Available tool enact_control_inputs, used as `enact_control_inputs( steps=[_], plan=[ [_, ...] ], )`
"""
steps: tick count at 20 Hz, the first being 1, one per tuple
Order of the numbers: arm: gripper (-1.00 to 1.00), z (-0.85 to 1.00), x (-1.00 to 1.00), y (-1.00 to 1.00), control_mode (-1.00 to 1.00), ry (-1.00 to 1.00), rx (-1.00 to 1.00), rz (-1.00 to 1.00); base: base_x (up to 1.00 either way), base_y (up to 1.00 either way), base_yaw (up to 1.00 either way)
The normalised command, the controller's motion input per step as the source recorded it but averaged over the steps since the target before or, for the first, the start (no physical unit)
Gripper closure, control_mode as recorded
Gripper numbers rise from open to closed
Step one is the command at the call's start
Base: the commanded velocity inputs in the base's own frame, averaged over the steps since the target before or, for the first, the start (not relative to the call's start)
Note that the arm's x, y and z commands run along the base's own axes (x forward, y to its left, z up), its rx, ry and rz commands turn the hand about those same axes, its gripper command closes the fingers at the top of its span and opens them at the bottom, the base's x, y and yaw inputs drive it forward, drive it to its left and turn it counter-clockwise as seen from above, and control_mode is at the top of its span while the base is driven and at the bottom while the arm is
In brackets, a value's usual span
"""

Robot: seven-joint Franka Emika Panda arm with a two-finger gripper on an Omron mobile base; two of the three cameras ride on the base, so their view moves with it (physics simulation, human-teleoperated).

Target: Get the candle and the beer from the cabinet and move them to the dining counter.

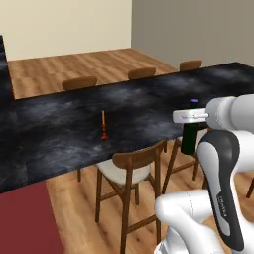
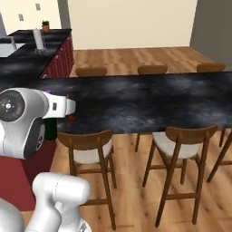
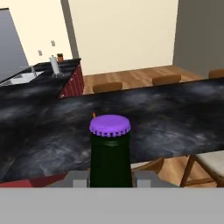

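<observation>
The gripper [image 3: 111, 179] is clamped around the beer [image 3: 110, 151] bottle at lower centre of the hand view, above the dining counter's [image 1: 74, 124] near edge, while the candle [image 1: 103, 125] stands upright mid-counter.

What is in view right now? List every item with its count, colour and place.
candle: one, orange stick on a dark red holder, upright on the dining counter, apart from the bottle.
beer: one, dark green-black bottle with a purple cap, upright between the gripper's fingers at the counter's near edge.
dining counter: one, black marble-look, long slab across the room.
chairs: at least six, brown wood with pale seats, along both long sides of the counter.
kitchen worktop: one, black with red fronts, far left, with a sink and small items on it.
floor: light wood.
gripper: one, closed on the beer.
</observation>
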Motion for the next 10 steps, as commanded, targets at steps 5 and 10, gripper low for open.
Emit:
enact_control_inputs(
  steps=[5,10],
  plan=[
    [1.00,0.00,0.00,0.00,1.00,0.00,0.00,0.00,0.49,-0.37,0.32],
    [1.00,0.00,0.00,0.00,1.00,0.00,0.00,0.00,0.51,-0.28,0.29]
  ],
)
